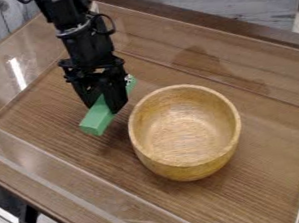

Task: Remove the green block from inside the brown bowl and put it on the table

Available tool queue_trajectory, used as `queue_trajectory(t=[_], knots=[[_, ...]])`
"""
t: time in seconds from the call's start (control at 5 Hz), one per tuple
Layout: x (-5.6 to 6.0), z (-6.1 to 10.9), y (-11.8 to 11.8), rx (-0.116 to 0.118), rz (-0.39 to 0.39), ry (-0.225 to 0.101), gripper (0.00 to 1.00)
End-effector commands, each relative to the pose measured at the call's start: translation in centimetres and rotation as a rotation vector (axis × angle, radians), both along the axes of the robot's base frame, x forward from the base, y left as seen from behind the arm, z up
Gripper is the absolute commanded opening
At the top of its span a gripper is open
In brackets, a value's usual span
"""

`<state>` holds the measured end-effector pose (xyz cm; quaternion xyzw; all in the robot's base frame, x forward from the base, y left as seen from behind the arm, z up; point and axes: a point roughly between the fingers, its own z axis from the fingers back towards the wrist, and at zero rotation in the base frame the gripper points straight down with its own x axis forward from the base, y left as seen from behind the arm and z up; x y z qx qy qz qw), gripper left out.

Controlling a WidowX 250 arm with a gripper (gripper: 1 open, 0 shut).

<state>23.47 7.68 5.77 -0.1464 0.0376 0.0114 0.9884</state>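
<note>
Green block (99, 116), tool (106, 105) clamped on it

You see soft, even light; pale glare streaks the brown wood-grain tabletop (228, 60) beyond the black gripper (104, 100); everything looks slightly soft.

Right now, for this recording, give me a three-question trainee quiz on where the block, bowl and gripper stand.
1. True or false: the green block lies inside the brown bowl.
2. The gripper is: A) open above the bowl; B) shut on the green block; C) out of view.
3. Fill in: in the camera view the block sits to the ____ of the bowl, low over the table.

Key
1. False: the bowl is empty, the block is outside it.
2. B
3. left
</note>
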Motion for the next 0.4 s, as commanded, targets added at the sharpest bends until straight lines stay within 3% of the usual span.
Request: queue_trajectory(t=[0.0,0.2], knots=[[0.98,1.15,0.92,0.026,0.011,-0.045,0.0],[1.04,1.11,1.0,0.024,0.012,-0.04,0.0]])
